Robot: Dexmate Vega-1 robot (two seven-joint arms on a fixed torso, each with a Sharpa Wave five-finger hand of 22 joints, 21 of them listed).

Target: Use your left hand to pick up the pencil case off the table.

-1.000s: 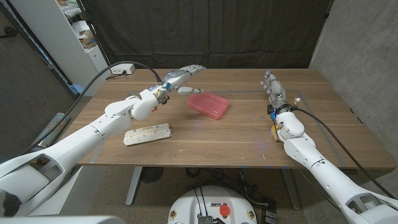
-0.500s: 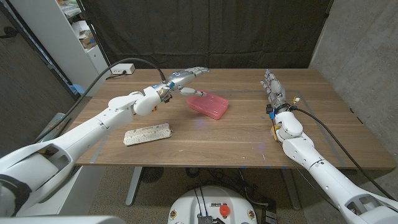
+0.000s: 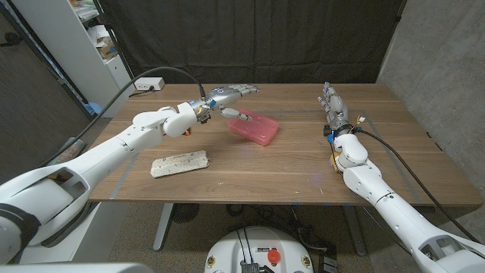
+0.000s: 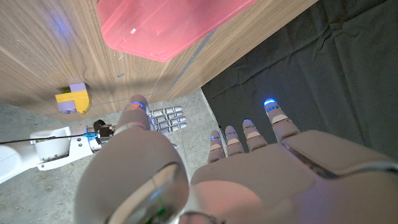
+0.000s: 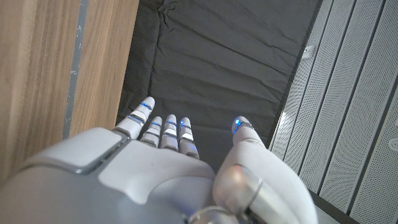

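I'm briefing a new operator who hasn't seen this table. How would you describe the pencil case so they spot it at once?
Start at the wooden table and look toward its far middle, just beyond the left hand hovering open there. The pencil case is the flat, translucent pink plastic box lying at an angle. One close neighbour, a pale speckled block nearer the front left, is whitish and opaque.

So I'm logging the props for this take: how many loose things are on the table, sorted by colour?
Pink: 1, the pencil case
Beige: 1, the speckled oblong block
White: 1, the power strip at the far left corner
Yellow and purple: 1, a small item beside the right hand
Orange and black: 1, a small item by the left wrist
Total: 5
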